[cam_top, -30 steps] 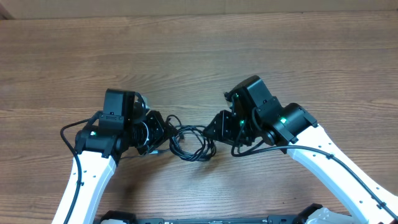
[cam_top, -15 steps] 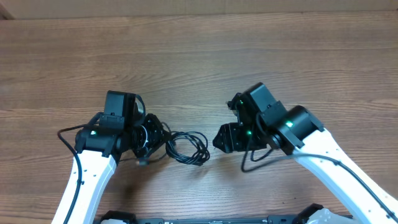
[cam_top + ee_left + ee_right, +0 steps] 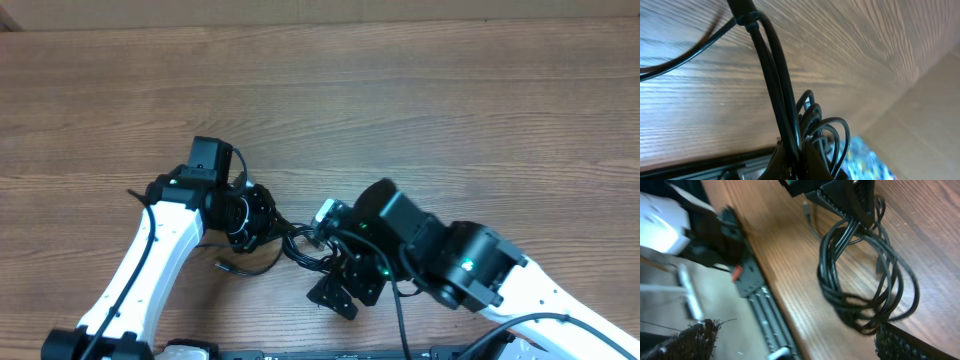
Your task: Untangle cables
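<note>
Left gripper [image 3: 792, 160] pressed together, pinching several strands of cables [image 3: 832, 292]. Coiled bundle spreads just beyond its tips, on or just above table [image 3: 400, 100]: cannot tell which. One loose strand trails off beside gripper.
Right gripper [image 3: 799, 342] spread wide, holding nothing. Bundle ahead of it, loop end near one of its fingertips [image 3: 910, 342], contact unclear.
Left arm reaches in from near edge, wrist bent inward. Right arm folded low, facing left gripper.

No writing, brand, number or sign can be read in any view. The cables [image 3: 822, 277] and the wooden table [image 3: 450, 90] show no legible marking. A speckled blue patch [image 3: 866, 160] is too blurred to tell.
</note>
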